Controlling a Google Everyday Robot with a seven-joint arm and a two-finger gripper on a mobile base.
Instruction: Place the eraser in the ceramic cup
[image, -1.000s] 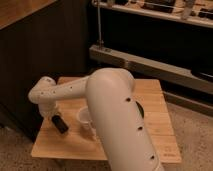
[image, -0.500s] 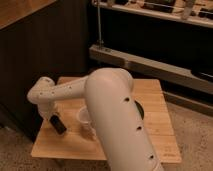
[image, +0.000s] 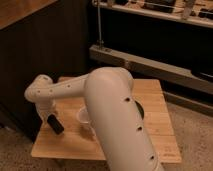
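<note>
Camera view: the gripper (image: 53, 121) was positioned low over the front left part of the wooden table (image: 152, 127), at the end of the white arm (image: 112, 115). It was clamped on the eraser (image: 57, 126), which protruded from its tip as a black block tilted down and to the right. The cup (image: 83, 117) stood upright just beside the eraser, on its right, partly hidden by the arm.

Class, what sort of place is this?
Probably an indoor kitchen or café corner: small wooden table, dark counter with metal rail, speckled floor. The gripper hangs over the table, beside the ceramic cup.
</note>
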